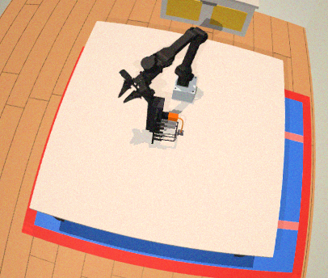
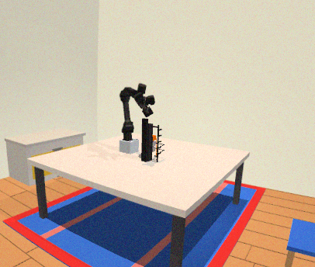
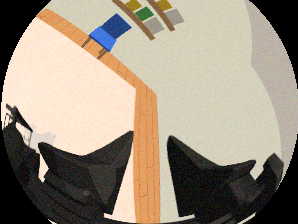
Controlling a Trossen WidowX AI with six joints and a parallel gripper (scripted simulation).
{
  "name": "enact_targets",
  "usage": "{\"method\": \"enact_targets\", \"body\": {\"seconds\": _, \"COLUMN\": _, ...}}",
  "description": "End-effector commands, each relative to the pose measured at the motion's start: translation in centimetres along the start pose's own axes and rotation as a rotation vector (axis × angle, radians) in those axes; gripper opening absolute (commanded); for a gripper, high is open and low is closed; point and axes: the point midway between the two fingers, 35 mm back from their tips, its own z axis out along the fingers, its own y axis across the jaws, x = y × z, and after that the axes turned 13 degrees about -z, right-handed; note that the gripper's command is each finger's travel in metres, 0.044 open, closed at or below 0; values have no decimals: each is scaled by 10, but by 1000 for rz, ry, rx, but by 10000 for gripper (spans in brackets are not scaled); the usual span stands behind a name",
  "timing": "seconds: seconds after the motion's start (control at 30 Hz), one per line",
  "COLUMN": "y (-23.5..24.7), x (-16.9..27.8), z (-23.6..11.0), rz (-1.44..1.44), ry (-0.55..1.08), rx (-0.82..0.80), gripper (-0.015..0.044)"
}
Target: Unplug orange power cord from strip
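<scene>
Hovering tool (image 1: 125, 89) half-closed, empty; one orange plug (image 1: 173, 117) (seated), one power strip (image 1: 155, 113).

Orange plug (image 1: 173, 116), black power strip (image 1: 155, 113)

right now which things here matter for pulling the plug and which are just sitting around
For the job: orange plug, its orange cord, black power strip, claw (part closed, empty, away from the strip).

Just around: blue chair, drawer cabinet, rug, wall shelves.
</scene>
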Motion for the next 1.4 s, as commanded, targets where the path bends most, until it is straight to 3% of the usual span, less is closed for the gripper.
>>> {"method": "enact_targets", "body": {"seconds": 0.0, "y": 2, "x": -29, "z": 3, "rz": -61, "ry": -57, "rx": -2, "gripper": 160}}
{"method": "enact_targets", "body": {"seconds": 0.33, "y": 93, "x": -90, "z": -12, "rz": -317, "ry": -201, "rx": -301, "gripper": 160}}
{"method": "enact_targets", "body": {"seconds": 0.6, "y": 174, "x": -109, "z": -40, "rz": -568, "ry": -286, "rx": -580, "gripper": 160}}
{"method": "enact_targets", "body": {"seconds": 0.8, "y": 204, "x": -106, "z": -53, "rz": -674, "ry": -305, "rx": -690, "gripper": 160}}
{"method": "enact_targets", "body": {"seconds": 1.1, "y": 299, "x": -53, "z": -126, "rz": -1135, "ry": -356, "rx": -1196, "gripper": 160}}
{"method": "enact_targets", "body": {"seconds": 1.37, "y": 300, "x": -53, "z": -125, "rz": -1144, "ry": -357, "rx": -1206, "gripper": 160}}
